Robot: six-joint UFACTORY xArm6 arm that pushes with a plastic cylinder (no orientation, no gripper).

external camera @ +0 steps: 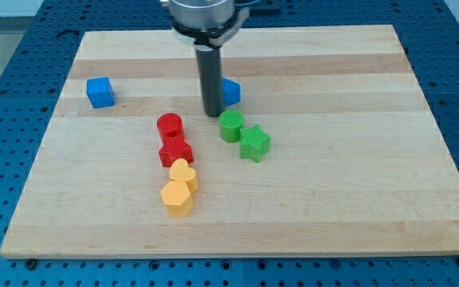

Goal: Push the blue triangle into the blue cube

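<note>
Blocks and rod on the wooden board [333,207]

My tip [213,114] stands just at the view's left of the blue triangle block [231,92]; the blue cube [100,92] lies well apart toward the view's left. Below the tip, the green cylinder [231,126] touches the green star block [254,143]. Left of those runs a column: red cylinder [170,126], red star block [175,151], yellow heart block [184,173], yellow hexagonal block [177,198].

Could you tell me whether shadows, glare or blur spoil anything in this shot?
Camera view: even, soft light, no glare on the wooden board; blocks cast only faint shadows; everything looks sharp. The rod hides part of the blue triangle, my tip at its left; the blue cube is clear.
</note>
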